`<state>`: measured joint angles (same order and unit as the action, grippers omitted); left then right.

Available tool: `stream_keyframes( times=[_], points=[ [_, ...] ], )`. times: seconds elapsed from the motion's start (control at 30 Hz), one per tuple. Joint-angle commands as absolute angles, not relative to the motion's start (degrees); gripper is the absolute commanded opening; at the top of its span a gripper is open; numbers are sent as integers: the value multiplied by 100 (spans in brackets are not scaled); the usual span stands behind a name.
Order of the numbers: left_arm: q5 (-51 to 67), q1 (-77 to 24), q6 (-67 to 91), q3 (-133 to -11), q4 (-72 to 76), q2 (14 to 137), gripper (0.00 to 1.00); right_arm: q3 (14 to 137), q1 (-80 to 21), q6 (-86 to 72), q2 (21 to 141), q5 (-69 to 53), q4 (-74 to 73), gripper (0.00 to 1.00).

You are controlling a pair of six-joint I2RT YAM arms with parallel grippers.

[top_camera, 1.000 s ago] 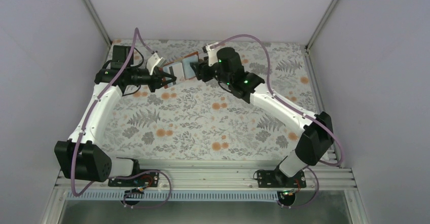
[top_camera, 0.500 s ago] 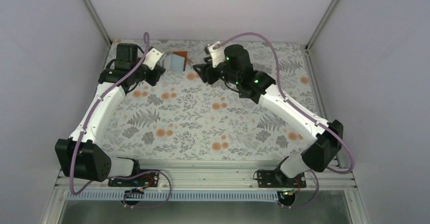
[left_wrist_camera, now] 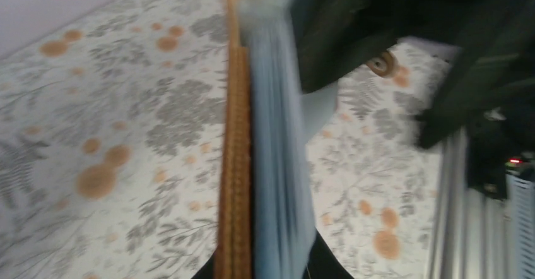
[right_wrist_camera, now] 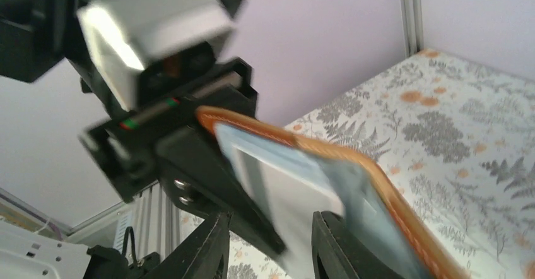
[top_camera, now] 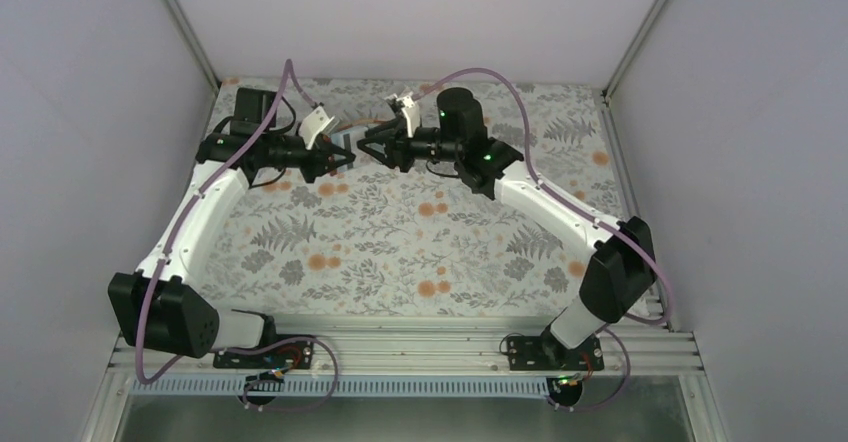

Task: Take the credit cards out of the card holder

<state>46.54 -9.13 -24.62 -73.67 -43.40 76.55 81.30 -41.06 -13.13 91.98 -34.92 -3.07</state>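
My left gripper [left_wrist_camera: 265,271] is clamped on the card holder [left_wrist_camera: 236,165], aloft at the upper middle of the top view. It looks like light, floppy leather, best pinched near the fold. In my left wrist view its long axis runs bottom to top, edge-on. My right gripper [right_wrist_camera: 270,247] straddles it, fingers apart.

1. The left arm [top_camera: 200,207] rises along the left side, its forearm turned inward.
2. The left gripper [top_camera: 338,155] points right, clamped on the card holder [left_wrist_camera: 235,165].
3. The right arm [top_camera: 555,212] bends at the elbow and reaches left.
4. The right gripper [top_camera: 368,150] faces the left one, nearly tip to tip, fingers [right_wrist_camera: 205,254] parted; its grip is unclear.
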Motion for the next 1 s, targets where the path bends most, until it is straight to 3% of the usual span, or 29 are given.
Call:
stream_keyframes(
  times=[0.0, 0.23, 0.53, 0.7, 0.97],
  points=[
    [6141, -866, -3110, -7673, -4863, 7547, 2, 7686, -3752, -1553, 8962, -3839, 37, 35],
    [6891, -824, -3827, -7834, -5462, 7538, 2, 7496, -3640, -914, 8740, -4269, -447, 27],
    [6913, -826, -3860, -7769, -5460, 7546, 2, 7698, -3787, -390, 8836, -5003, -651, 14],
    [6983, -826, -3987, -7742, -5549, 7550, 2, 7770, -3900, -434, 8891, -4760, -576, 6],
    [7135, -835, -4149, -7709, -5651, 7517, 3, 7992, -4100, -211, 9011, -4859, -708, 15]
  ],
)
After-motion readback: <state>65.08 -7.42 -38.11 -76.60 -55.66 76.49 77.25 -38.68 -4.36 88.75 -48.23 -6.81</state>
